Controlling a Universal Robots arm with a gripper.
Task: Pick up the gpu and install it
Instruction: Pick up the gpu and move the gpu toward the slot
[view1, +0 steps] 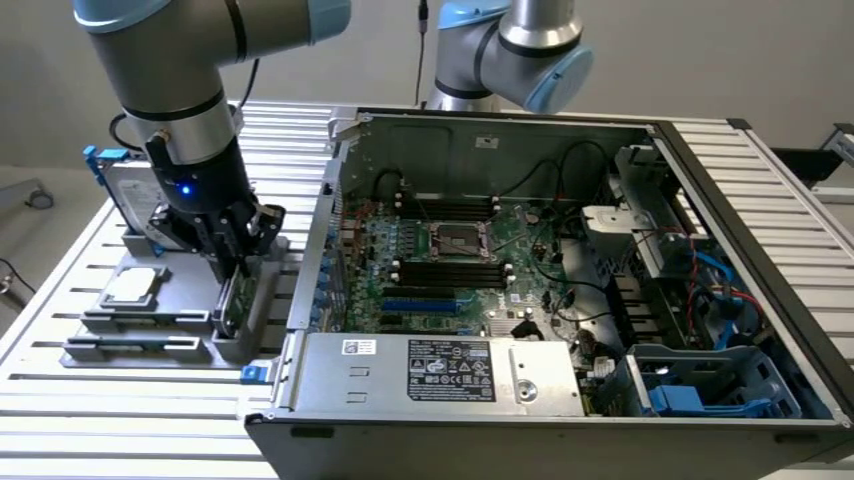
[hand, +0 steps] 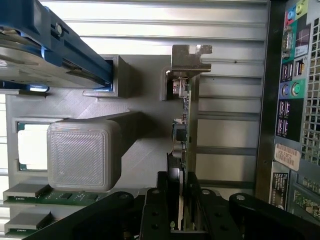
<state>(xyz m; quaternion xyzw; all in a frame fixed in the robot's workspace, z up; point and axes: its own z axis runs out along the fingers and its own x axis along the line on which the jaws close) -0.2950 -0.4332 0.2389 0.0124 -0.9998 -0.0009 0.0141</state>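
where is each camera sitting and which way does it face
Exterior view: sits high off the table, looking down on the open computer case and the gray parts stand at the exterior view's left; the arm and its tool show.
Wrist view: rides on the wrist, looking along the tool, which is part open around the graphics card standing on edge in the stand; the tool's black fingers show.
Shared: tool, graphics card, stand, blue-framed hard drive and computer case.
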